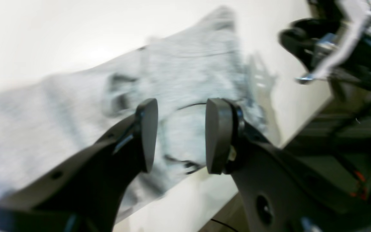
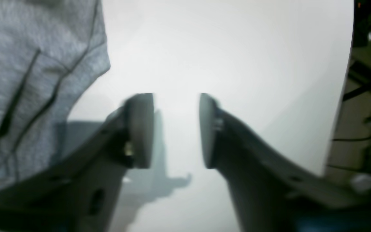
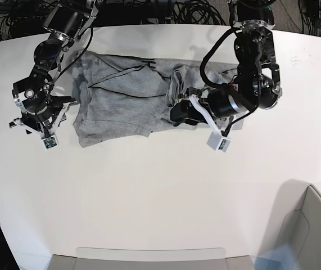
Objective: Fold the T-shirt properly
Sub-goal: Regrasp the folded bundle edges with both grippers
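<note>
The heather-grey T-shirt [image 3: 121, 95] lies wrinkled and partly folded on the white table [image 3: 160, 185]. My left gripper [image 3: 178, 114] hovers at the shirt's right end. In the left wrist view the gripper [image 1: 180, 135] is open, its fingers [image 1: 148, 135] apart above the blurred grey cloth [image 1: 188, 74], gripping nothing. My right gripper [image 3: 56, 115] is at the shirt's left edge. In the right wrist view it [image 2: 176, 130] is open over bare table, with the shirt [image 2: 27, 80] to its left. No lettering shows.
The other arm [image 1: 333, 42] shows at the top right of the left wrist view. Cables [image 3: 188, 11] lie behind the table's far edge. A grey bin [image 3: 312, 225] stands at the bottom right. The table edge [image 2: 346, 96] runs close on the right.
</note>
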{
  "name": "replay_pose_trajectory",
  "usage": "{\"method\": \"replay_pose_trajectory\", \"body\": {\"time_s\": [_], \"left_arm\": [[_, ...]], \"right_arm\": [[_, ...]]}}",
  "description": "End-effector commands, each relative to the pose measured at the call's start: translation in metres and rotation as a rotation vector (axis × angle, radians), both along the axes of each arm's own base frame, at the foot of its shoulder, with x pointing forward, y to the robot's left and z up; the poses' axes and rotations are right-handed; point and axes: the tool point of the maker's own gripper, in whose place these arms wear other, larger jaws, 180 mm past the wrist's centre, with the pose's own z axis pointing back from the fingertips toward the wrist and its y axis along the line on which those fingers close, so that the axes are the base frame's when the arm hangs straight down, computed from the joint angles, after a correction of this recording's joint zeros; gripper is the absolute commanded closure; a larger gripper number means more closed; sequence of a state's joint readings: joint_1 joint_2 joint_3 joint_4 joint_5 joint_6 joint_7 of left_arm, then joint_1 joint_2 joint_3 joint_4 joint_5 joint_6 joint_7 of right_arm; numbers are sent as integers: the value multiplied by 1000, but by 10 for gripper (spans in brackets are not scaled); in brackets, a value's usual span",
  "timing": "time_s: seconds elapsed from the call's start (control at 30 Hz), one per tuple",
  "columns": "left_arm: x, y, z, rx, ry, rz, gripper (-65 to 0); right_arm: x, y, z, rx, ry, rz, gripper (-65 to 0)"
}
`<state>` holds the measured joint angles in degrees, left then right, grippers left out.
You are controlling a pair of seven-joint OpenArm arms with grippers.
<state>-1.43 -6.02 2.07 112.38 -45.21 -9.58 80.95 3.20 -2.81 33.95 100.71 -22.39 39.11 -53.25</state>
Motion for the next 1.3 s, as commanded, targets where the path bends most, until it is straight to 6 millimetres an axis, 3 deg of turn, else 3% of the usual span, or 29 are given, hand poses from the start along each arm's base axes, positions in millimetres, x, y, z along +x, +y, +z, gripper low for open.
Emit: {"method": "replay_pose_trajectory", "body": {"time_s": [0.0,0.17,0.27,0.4,0.47,0.63,0.73,0.83,0.97,1.1,1.27], "left_arm": [[7,-2,14,-30,-45,5,-254],[5,7,8,3,-36,5,-254],[5,12,8,13,-36,12,-254],[4,10,7,13,-35,1,-254],[4,10,7,14,-35,0,-254],[-4,11,-1,21,-9,2,-254],[-4,11,-2,21,-6,2,-254],[-4,11,-2,21,-6,2,-254],[-4,11,-2,21,-6,2,-254],[-9,11,-6,21,8,0,-254],[-11,11,-8,21,16,0,-254]], "right_arm": [[6,-7,15,18,-58,-4,-302],[-13,-36,11,126,-45,-147,-329],[-32,-58,-1,97,111,-226,-329],[-51,-69,-20,95,298,-282,-329],[-50,-63,-23,105,307,-273,-328],[-43,-28,-34,262,259,-188,-328],[-32,-16,-27,339,199,-139,-328],[-13,-18,-2,383,98,-88,-328],[-2,-8,14,477,16,-16,-328],[-16,7,-14,587,83,-7,-328],[-38,40,-56,716,226,33,-328]]}}
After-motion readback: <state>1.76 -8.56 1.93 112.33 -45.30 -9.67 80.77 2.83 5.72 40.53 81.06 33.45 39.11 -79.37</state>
